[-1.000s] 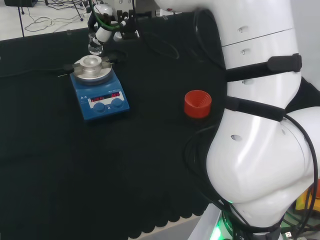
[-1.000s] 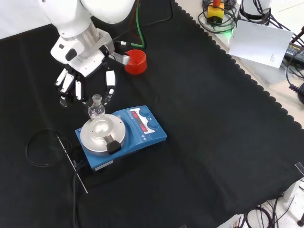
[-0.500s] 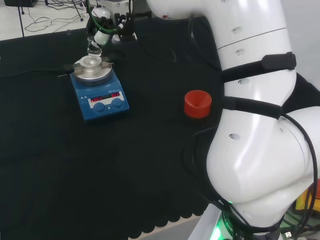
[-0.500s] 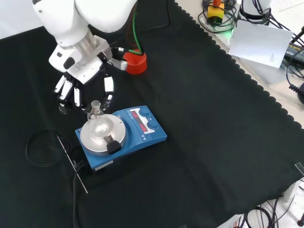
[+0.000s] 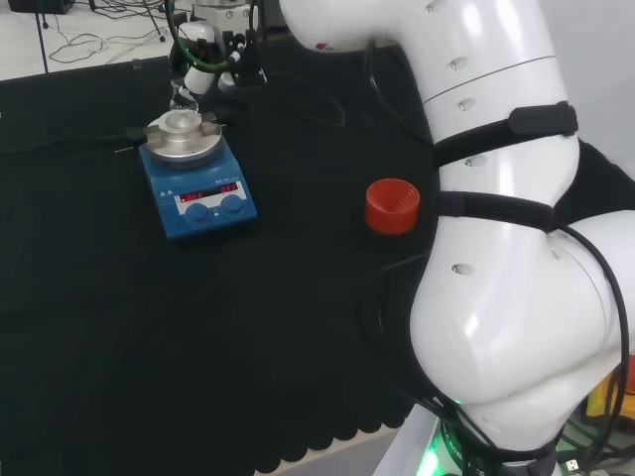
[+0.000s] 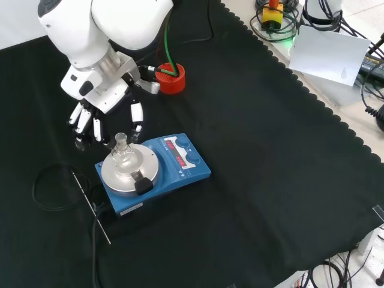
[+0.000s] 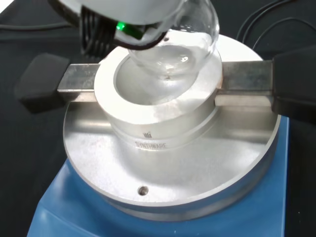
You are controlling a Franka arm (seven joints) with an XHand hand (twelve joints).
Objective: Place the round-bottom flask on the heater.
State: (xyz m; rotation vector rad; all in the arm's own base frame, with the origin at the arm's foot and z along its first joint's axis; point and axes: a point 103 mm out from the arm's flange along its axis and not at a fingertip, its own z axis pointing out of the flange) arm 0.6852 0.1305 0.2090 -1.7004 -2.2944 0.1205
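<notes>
Front view, left to right: a black cable [image 6: 51,186] lies coiled on the black cloth of the tabletop [image 6: 270,150], with a thin metal probe [image 6: 90,204] running beside it toward the heater. My hand [image 6: 102,114] comes in from the top of the view, fingers [image 6: 137,114] pointing down toward the cloth and curled around the neck of the round-bottom flask [image 6: 123,153]; whether every finger touches the glass I cannot tell. The flask stands upright with its bulb in or just over the grey metal block that sits on the round silver plate of the blue heater [image 6: 153,171]. In the wrist view the clear bulb [image 7: 173,44] hangs at the rim of the block's bowl-shaped recess [image 7: 158,84], tilted slightly to one side of it, and whether it is fully seated I cannot tell; two black-tipped handles [image 7: 42,81] stick out from opposite sides of the block. To the right of my hand, farther off, stands a red ribbed ring stand [image 6: 171,78], well apart from the heater. In the head view the heater [image 5: 196,178] lies at upper left with my hand [image 5: 198,59] above it and the red stand [image 5: 393,206] near my white arm links.
</notes>
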